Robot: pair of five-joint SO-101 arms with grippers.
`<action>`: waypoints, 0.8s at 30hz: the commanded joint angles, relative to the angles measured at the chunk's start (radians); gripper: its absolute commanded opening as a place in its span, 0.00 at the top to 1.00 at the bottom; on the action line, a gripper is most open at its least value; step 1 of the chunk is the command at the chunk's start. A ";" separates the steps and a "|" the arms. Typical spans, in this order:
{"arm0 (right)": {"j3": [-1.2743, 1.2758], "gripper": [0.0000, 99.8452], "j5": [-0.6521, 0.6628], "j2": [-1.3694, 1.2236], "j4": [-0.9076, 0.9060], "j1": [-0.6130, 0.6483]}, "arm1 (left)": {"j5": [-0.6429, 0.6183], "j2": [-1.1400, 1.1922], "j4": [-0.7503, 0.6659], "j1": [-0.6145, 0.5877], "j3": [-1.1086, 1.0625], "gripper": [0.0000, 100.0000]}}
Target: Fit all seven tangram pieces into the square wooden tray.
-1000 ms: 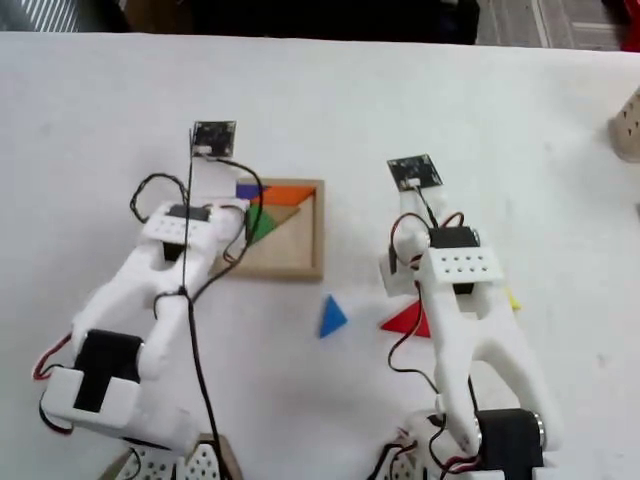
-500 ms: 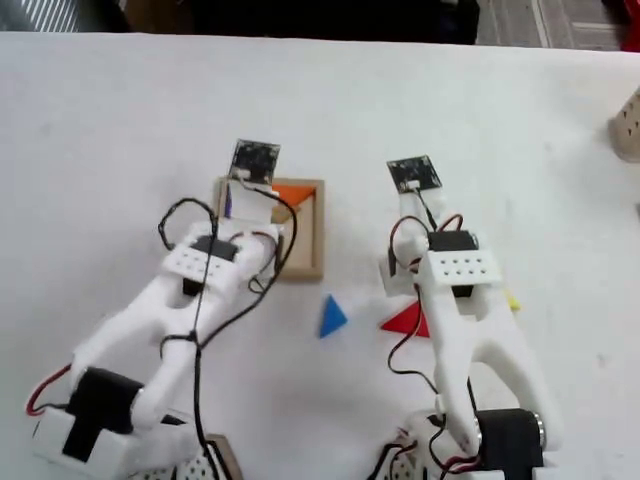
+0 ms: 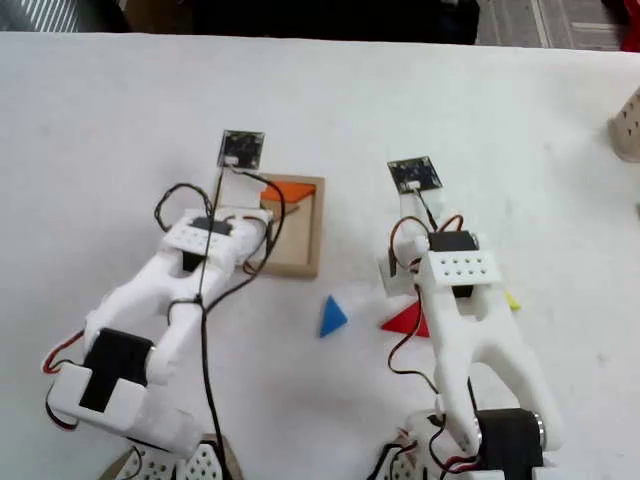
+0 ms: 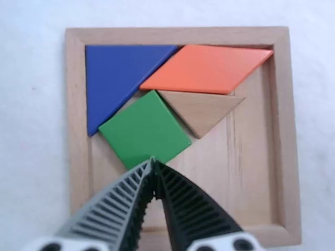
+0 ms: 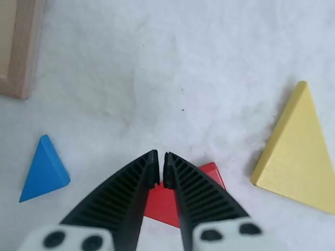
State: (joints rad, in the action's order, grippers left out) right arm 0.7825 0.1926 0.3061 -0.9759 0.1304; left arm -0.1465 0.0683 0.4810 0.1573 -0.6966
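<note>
white worktop (image 3: pixel 450 100): is carrying everything.
wooden tray (image 4: pixel 178 35): is holding big blue triangle (image 4: pixel 118 76), orange parallelogram (image 4: pixel 207 68), green square (image 4: pixel 144 130) and wood triangle (image 4: pixel 201 111).
loose pieces: yellow triangle (image 5: pixel 298 151), red triangle (image 5: pixel 211 177) and small blue triangle (image 5: pixel 44 170) are lying outside the tray.
left tool (image 4: pixel 154 166): is hanging pressed together at the green square's corner.
right tool (image 5: pixel 158 159): is hanging closed and empty over the red triangle.
step: likely calling for working on over the tray with the left tool.
writing: nothing readable is showing.
</note>
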 commanded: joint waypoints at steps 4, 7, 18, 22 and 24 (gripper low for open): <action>-0.005 0.98 0.014 0.041 0.016 -0.005 | -0.006 -0.073 0.078 0.012 0.041 0.98; -0.005 0.98 0.014 0.041 0.016 -0.005 | -0.006 -0.157 0.089 0.058 -0.011 0.98; -0.005 0.98 0.014 0.048 0.012 -0.016 | -0.009 -0.127 -0.064 0.156 -0.018 0.98; -0.003 0.98 0.014 0.050 0.010 -0.035 | -0.009 0.004 -0.058 0.150 0.078 0.98; -0.003 0.98 0.014 0.050 0.010 -0.042 | -0.009 0.056 -0.058 0.145 0.112 0.98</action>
State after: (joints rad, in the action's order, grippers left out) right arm 0.7825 0.1941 0.3061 -0.9759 0.1043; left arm -0.1450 0.0499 0.4442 0.3000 -0.6935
